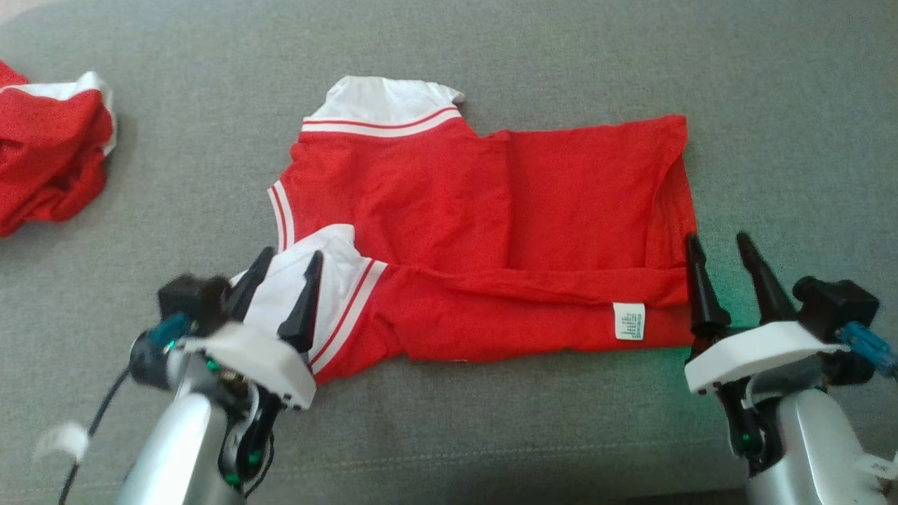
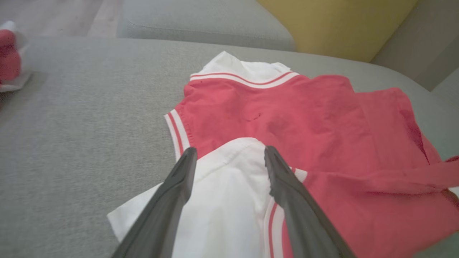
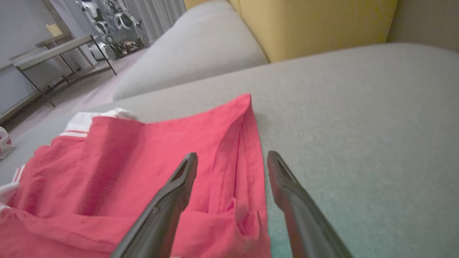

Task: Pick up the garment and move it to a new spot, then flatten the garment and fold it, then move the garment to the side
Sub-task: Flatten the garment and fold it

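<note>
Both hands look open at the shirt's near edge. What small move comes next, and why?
Probably lift both hands clear and reach for the far edge. The left hand and right hand stand open, holding nothing; the near side of the shirt already lies folded over, while the far sleeve sticks out.

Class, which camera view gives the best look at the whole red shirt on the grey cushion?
The head view: the red shirt lies whole in it, partly folded, from white sleeves to hem. The left wrist view shows the sleeve end, its right side cut off; the right wrist view shows mainly the hem end.
</note>
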{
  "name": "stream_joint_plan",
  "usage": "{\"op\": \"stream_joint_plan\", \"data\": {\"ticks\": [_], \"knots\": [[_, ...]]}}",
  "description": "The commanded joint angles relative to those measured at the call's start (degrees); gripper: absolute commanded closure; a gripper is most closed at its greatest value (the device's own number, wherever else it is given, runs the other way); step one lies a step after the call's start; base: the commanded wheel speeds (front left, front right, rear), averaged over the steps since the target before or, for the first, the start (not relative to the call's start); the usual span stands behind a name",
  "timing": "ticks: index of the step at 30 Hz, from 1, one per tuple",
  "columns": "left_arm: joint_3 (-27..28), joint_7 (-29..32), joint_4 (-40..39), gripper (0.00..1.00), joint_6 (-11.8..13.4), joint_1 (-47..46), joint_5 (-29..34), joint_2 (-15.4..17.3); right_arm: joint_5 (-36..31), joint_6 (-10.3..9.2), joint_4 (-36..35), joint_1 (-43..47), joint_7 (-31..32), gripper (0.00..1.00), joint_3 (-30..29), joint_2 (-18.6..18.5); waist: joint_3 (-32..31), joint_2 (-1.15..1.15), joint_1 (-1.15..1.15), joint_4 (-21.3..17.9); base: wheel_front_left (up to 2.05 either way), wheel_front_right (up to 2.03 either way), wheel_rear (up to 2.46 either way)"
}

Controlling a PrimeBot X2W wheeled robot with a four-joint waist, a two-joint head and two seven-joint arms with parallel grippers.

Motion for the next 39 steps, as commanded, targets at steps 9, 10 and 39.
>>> {"op": "stream_joint_plan", "data": {"ticks": [9,10,39], "knots": [[5.25,-10.47,-8.83,0.0,6.73,6.32,3.51,0.59,-4.78,-0.05,-11.34,3.45,-4.16,0.0,1.05,-0.49,-4.39,0.0,0.0,1.58,0.0,0.0,0.0],[5.46,-10.95,-9.65,0.0,7.23,7.12,3.87,0.6,-5.03,-0.05,-12.35,4.2,-4.07,0.0,1.02,-0.49,-4.93,0.0,0.0,1.73,0.0,0.0,0.0],[3.02,-8.2,-10.24,0.0,7.19,12.07,4.21,1.31,-4.45,-0.05,-18.43,11.79,1.08,0.0,1.2,-0.49,-7.67,0.0,0.0,1.99,0.0,0.0,0.0]]}}
